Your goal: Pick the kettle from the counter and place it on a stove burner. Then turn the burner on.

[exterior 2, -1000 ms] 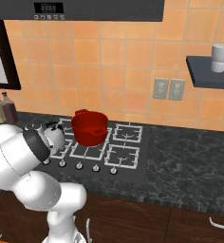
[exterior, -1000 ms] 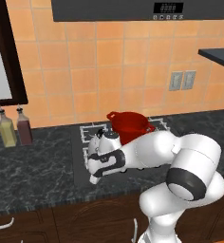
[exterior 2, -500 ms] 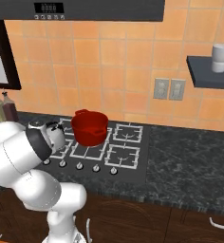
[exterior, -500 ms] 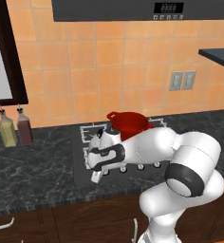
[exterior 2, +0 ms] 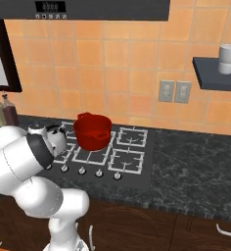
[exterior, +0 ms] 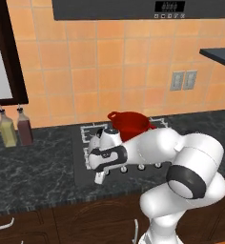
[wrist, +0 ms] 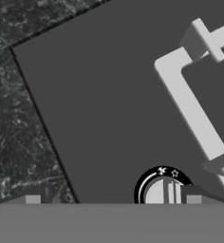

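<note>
From where I stand, one red pot (exterior 2: 92, 131) sits on the black cooktop (exterior 2: 142, 169), on the middle grate. I can count three pale-grey stove burner grates for certain: one under the pot and reaching out in front of it (exterior 2: 90, 154), and two to the right of that (exterior 2: 131, 136) (exterior 2: 127, 160); more grate shows at the far left, half hidden by the arm. Five small round knobs (exterior 2: 81, 170) run in a row along the cooktop's front edge. Two glass bottles (exterior: 8, 131) stand side by side on the dark speckled counter (exterior: 33, 162) at the far left, against the orange tiled wall, one yellowish and one dark red. One white cup (exterior 2: 227, 58) rests on a dark shelf (exterior 2: 213, 78) high on the right, and two outlet plates (exterior 2: 174, 91) are set in the tiles.

The one kettle (exterior 2: 38, 129) sits on the left side of the cooktop, its silvery dome peeking out behind the robot's arm.

The gripper (exterior: 100, 177) hangs low over the front left part of the cooktop, pointing down, jaws spread wide with nothing between them. Just beneath, one knob (wrist: 162, 188) lies near the right fingertip (wrist: 191, 195), and I cannot tell whether they touch.
</note>
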